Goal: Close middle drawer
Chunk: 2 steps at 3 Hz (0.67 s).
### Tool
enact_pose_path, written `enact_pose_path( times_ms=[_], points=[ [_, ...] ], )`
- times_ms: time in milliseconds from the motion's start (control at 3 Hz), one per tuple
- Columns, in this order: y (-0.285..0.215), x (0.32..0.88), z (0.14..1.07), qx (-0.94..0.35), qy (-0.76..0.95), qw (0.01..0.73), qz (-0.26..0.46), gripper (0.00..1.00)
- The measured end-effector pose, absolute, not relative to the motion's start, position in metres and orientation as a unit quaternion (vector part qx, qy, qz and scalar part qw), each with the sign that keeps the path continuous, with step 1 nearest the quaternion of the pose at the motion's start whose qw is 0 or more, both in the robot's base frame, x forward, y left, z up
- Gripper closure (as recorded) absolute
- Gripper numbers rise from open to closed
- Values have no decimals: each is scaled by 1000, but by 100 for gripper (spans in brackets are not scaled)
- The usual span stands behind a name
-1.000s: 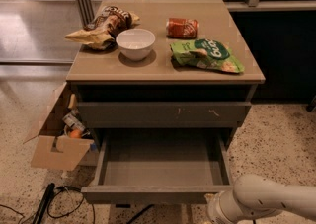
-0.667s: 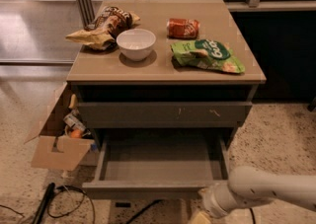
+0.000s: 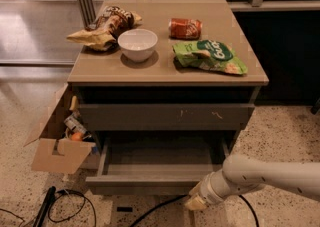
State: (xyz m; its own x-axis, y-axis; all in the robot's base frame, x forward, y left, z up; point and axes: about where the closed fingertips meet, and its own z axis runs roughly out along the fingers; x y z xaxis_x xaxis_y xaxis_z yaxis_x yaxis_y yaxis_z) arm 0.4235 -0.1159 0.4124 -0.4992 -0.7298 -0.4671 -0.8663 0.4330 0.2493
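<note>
The middle drawer [image 3: 145, 184] is the low, wide grey-brown one with a plain front. It stands pulled out of the cabinet, and its smooth tray [image 3: 160, 155] shows inside. Above it is a shut drawer front with small pale scratch marks [image 3: 165, 116]. My white arm [image 3: 270, 173] comes in from the lower right. The gripper [image 3: 196, 201] is at its end, right against the lower right part of the open drawer's front, close to the floor.
On the cabinet top [image 3: 165, 71] are a white bowl [image 3: 137, 44], a brown snack bag [image 3: 106, 25], a red can [image 3: 185, 28] and a green chip bag [image 3: 210, 56]. An open cardboard box [image 3: 60, 143] stands at the left. Black cables [image 3: 65, 206] lie on the floor.
My arm has swung left and forward to the drawer front. The middle drawer has slid a little way into the cabinet.
</note>
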Motion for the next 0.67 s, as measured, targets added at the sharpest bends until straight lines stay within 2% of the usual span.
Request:
enact_pose_path(
  times_ms=[333,667],
  points=[
    [-110,469,404,-489,833,155,209,77],
    [-110,468,406,-490,833,155,208,86]
  ],
)
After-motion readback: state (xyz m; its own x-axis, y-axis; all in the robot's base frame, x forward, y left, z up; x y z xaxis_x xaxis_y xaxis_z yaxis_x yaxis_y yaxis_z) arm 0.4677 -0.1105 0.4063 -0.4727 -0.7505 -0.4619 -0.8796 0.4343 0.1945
